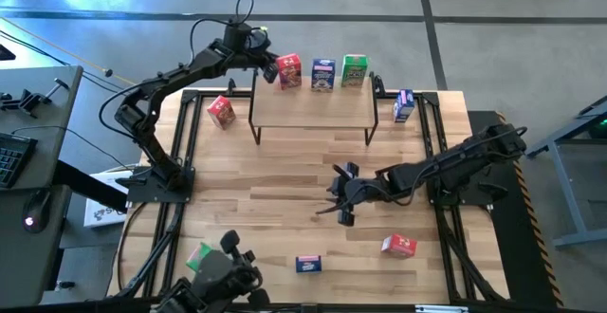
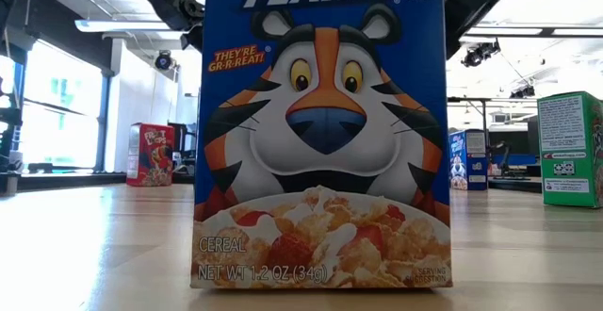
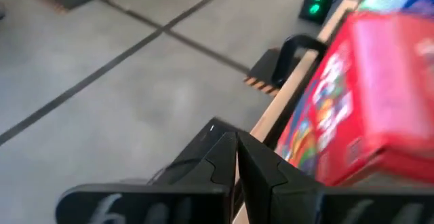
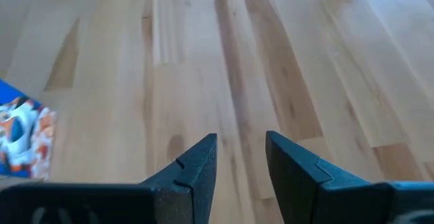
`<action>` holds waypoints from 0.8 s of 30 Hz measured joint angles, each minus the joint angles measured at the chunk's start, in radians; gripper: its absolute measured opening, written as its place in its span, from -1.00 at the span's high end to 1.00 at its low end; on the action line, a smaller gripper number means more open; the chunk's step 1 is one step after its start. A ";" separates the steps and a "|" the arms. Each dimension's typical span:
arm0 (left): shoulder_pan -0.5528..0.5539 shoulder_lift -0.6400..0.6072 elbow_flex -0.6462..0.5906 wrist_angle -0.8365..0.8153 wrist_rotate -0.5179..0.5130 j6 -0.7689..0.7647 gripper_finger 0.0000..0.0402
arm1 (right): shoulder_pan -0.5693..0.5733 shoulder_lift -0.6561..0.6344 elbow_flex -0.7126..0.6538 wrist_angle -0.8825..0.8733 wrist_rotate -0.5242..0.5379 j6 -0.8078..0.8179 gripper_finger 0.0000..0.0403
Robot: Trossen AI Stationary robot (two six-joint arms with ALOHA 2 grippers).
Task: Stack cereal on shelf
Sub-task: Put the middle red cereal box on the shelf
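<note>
My left gripper has its fingers pressed together, empty, just at nine o'clock of the red box standing on the shelf beside a blue box and a green box. I judge that placement done. My right gripper, fingers apart over bare table, should next go for the red carton at its four o'clock.

The left arm stretches toward twelve o'clock, its gripper with fingers pressed together. The right arm reaches toward nine o'clock, low over mid-table, its gripper slightly parted.

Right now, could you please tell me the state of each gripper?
Left gripper: shut, empty, beside the red box on the shelf.
Right gripper: open, empty, over the table.
</note>
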 joint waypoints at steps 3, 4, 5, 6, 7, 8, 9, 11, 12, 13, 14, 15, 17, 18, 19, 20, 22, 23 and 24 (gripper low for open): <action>0.000 0.000 -0.002 0.049 0.066 0.026 0.97 | -0.021 0.000 0.000 0.000 0.000 0.000 0.39; 0.000 0.002 -0.002 0.066 0.095 0.041 0.97 | -0.027 0.000 0.000 0.000 -0.002 0.000 0.39; 0.000 0.004 -0.002 0.084 0.125 0.053 0.97 | -0.032 0.000 0.000 0.000 -0.006 0.000 0.39; 0.004 0.007 -0.002 0.095 0.154 0.066 0.97 | -0.036 0.000 0.000 0.000 -0.006 -0.001 0.39; 0.005 0.011 -0.002 0.103 0.185 0.084 0.97 | -0.039 0.000 0.000 0.000 -0.006 -0.001 0.39; 0.006 0.015 -0.002 0.110 0.211 0.104 0.97 | -0.042 0.000 0.000 0.000 -0.006 -0.002 0.39; 0.008 0.022 -0.002 0.114 0.232 0.122 0.97 | -0.043 0.000 0.000 0.000 -0.007 -0.006 0.39; 0.012 0.039 -0.002 0.119 0.271 0.157 0.97 | -0.043 0.000 0.000 0.000 -0.010 -0.009 0.39; 0.013 0.050 -0.002 0.123 0.280 0.167 0.97 | -0.043 0.000 0.000 0.000 -0.010 -0.012 0.39; 0.016 0.060 -0.002 0.128 0.281 0.172 0.97 | -0.043 0.000 0.000 0.000 -0.012 -0.015 0.39; 0.019 0.070 -0.002 0.132 0.283 0.176 0.97 | -0.043 0.000 0.000 0.000 -0.013 -0.016 0.39; 0.021 0.082 -0.002 0.140 0.284 0.179 0.97 | -0.043 0.000 0.000 0.000 -0.014 -0.016 0.39; 0.027 0.100 -0.002 0.145 0.289 0.189 0.97 | -0.043 0.000 0.000 0.001 -0.016 -0.016 0.39; 0.031 0.107 -0.003 0.151 0.300 0.195 0.97 | -0.043 0.000 0.000 0.001 -0.016 -0.016 0.39; 0.032 0.113 -0.003 0.160 0.312 0.200 0.97 | -0.043 0.000 0.000 0.001 -0.016 -0.017 0.39; 0.033 0.119 -0.003 0.171 0.335 0.202 0.97 | -0.043 0.000 0.000 0.001 -0.016 -0.018 0.39; 0.039 0.130 -0.003 0.192 0.383 0.203 0.97 | -0.043 0.000 0.000 0.002 -0.016 -0.020 0.39; 0.043 0.136 -0.003 0.205 0.407 0.203 0.97 | -0.043 0.000 0.000 0.002 -0.016 -0.023 0.39; 0.044 0.140 -0.003 0.214 0.427 0.203 0.97 | -0.044 0.000 0.000 0.003 -0.016 -0.025 0.39</action>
